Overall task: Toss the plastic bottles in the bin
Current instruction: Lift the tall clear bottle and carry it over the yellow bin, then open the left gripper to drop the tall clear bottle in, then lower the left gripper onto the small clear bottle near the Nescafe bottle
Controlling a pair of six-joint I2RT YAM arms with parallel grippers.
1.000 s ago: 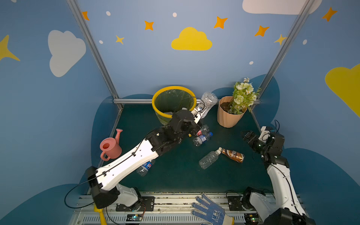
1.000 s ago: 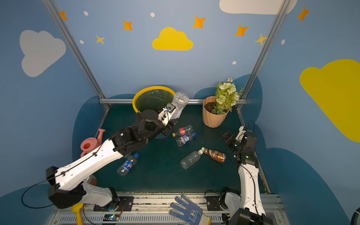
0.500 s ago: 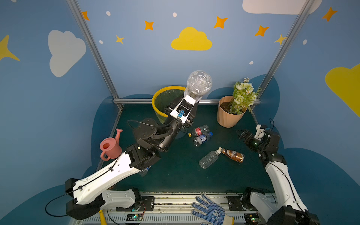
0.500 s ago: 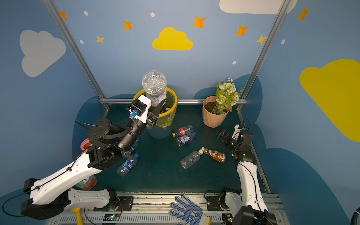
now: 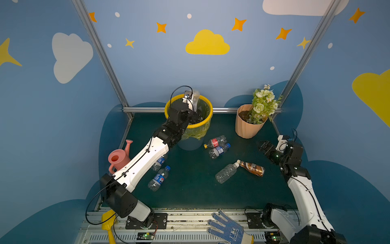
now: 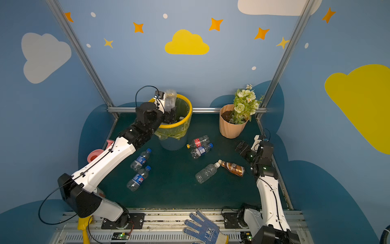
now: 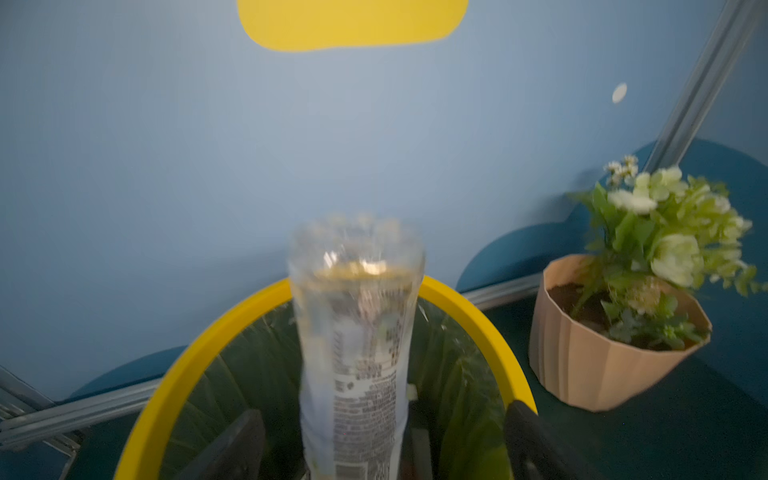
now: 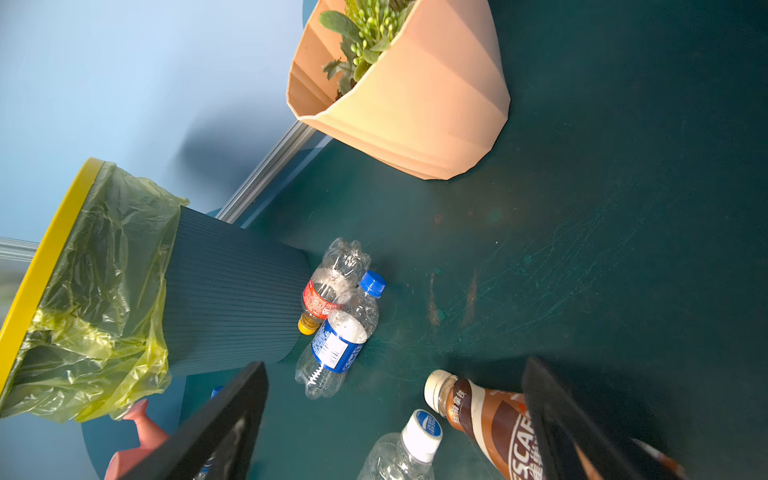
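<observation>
Step in hand: the drop. The left gripper (image 7: 382, 411) hangs over the mouth of the bin (image 7: 469, 307), and a clear bottle (image 7: 357, 332) stands cap-down between its jaws, blurred, so I judge it to be falling in.
Left gripper: jaws spread wide, with a gap to the bottle on each side; nothing is gripped.
Right gripper (image 8: 395, 370): wide open and empty, low over the table near the brown bottle (image 8: 494, 428).
Bin: at the back of the table, with a yellow rim and a yellow bag liner.
Left to do: six bottles lie on the table. A red-label bottle (image 5: 215, 142) and a blue-label bottle (image 5: 218, 151) touch each other just beside the bin's foot. A white-cap bottle (image 5: 226, 173) lies neck to neck with the brown one. A Pepsi bottle (image 6: 137, 179) and a second blue-cap bottle (image 6: 140, 159) lie by the left arm.
Next move: as I judge it, the left arm should lift clear of the rim before swinging back to the pair beside it. The right gripper is best placed for the brown bottle, and should close across its body, since it lies on its side and may roll.
Writing: the brown bottle reads "ESCAF" in white, with Chinese characters near the neck. The Pepsi globe is plain to see. The falling bottle's small print is too blurred to read. The blue label shows a barcode, but its words are unreadable.
</observation>
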